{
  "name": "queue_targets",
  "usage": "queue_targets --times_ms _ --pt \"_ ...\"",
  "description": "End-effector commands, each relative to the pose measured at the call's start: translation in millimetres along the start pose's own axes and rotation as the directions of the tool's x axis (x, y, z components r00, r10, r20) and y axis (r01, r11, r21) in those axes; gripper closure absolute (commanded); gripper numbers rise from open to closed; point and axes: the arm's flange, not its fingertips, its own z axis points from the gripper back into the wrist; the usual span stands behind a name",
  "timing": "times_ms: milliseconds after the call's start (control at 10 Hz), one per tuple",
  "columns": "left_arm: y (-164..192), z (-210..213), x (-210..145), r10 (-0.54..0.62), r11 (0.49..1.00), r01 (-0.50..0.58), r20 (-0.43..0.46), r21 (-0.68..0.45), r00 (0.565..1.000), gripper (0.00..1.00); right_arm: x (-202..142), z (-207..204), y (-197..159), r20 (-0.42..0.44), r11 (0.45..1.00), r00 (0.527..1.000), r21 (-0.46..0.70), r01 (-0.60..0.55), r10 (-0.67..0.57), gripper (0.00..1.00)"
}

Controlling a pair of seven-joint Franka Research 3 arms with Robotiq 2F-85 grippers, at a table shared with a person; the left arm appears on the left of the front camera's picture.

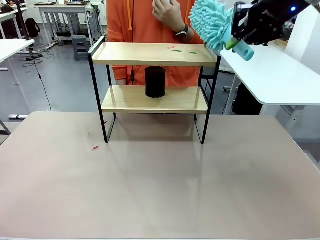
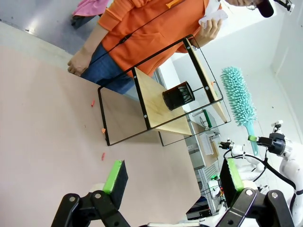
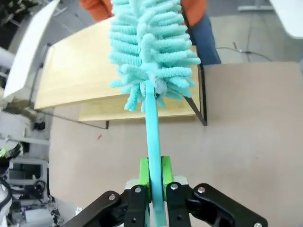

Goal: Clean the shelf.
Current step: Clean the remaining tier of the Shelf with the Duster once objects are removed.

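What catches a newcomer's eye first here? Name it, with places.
The fluffy teal duster, clamped in the right tool, hangs above the right end of the shelf. A black mesh cup stands on the lower board. Small red and green scraps lie on the top board, with a person in orange just behind.

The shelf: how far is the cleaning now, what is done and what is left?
Done: the right pincer is shut on the teal duster. In hand: the duster hangs above the right end of the shelf, apparently not touching it. Left: red and green scraps lie on the top board, so no sweeping shows yet. The left pincer is open.
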Motion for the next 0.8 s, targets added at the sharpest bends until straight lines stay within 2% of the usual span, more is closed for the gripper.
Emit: queue_targets --times_ms 0,200,500,700 --pt "0.0 -2.2 -1.1 -0.021 1.000 0.022 0.018 -0.021 1.000 0.00 -3.3 -9.6 10.5 0.007 0.997 0.998 -0.050 0.061 -0.060 0.88" --pt "0.0 -2.2 -1.1 -0.021 1.000 0.022 0.018 -0.021 1.000 0.00 -4.1 -27.1 10.1 -0.032 0.996 0.998 -0.069 0.059 -0.061 0.88" --pt "0.0 -2.2 -1.1 -0.021 1.000 0.022 0.018 -0.021 1.000 0.00 -10.2 -48.8 20.1 -0.098 0.999 0.994 -0.029 0.035 -0.037 0.88" --pt "0.0 -2.2 -1.1 -0.021 1.000 0.022 0.018 -0.021 1.000 0.00 -5.3 -51.0 22.8 -0.169 0.998 0.985 0.041 -0.038 0.045 0.88"
